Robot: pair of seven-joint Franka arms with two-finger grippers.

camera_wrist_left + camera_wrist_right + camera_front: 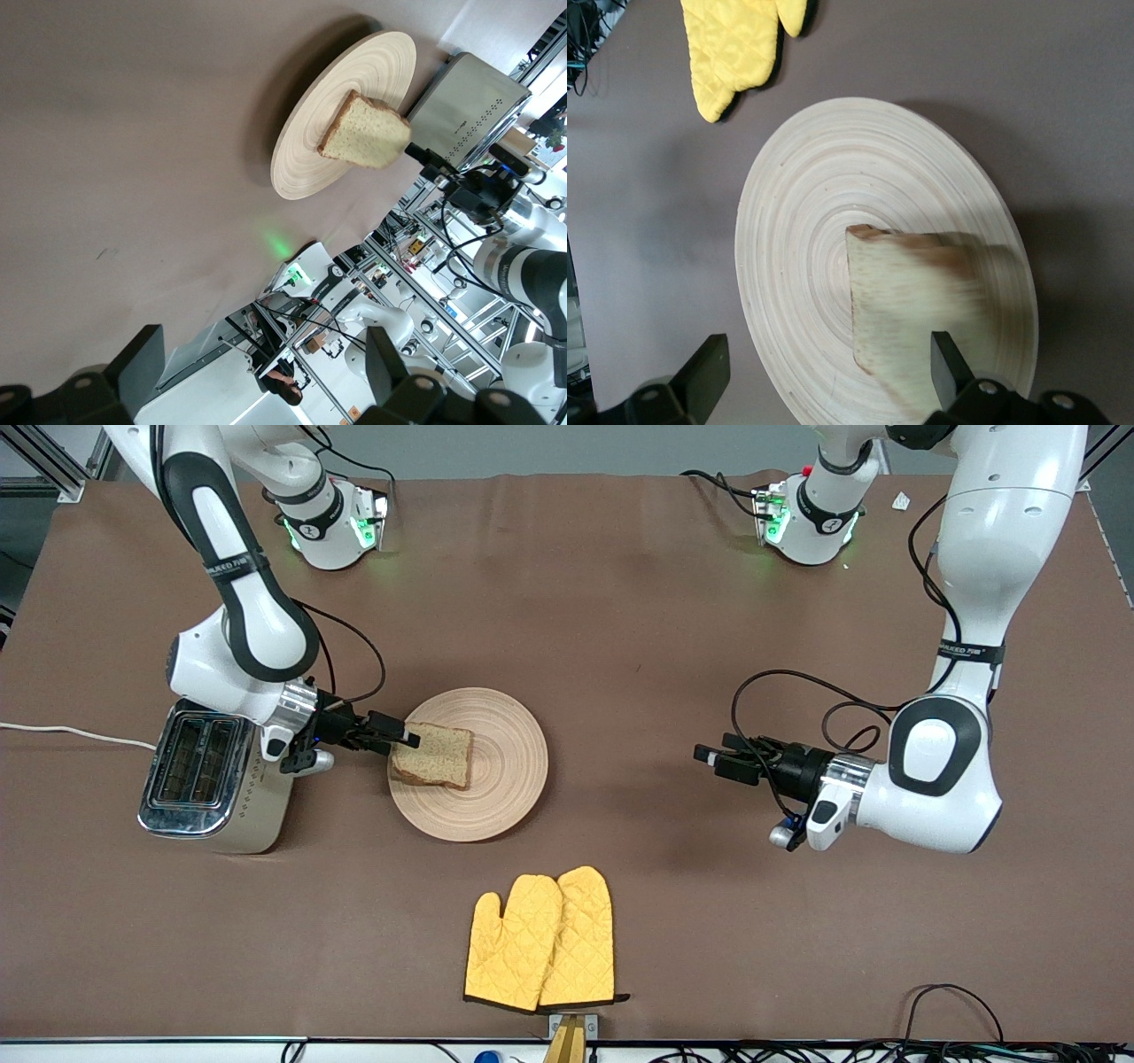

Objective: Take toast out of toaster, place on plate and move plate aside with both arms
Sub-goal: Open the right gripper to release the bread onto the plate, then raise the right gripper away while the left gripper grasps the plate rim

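The toast (436, 755) lies on the plate (505, 779), on the part toward the toaster, its edge by my right gripper (399, 737) raised. In the right wrist view my right gripper (828, 372) is open, its fingers wide apart over the plate (797, 230), and the toast (912, 301) is blurred by one finger. My left gripper (707, 757) is open and empty, high over bare table toward the left arm's end. In the left wrist view (266, 372) it faces the plate (310, 159) and the tilted toast (363, 133).
A silver two-slot toaster (208, 779) stands beside the plate toward the right arm's end, under the right arm's wrist. A pair of yellow oven mitts (540, 939) lies nearer the front camera than the plate. A white cord runs off from the toaster.
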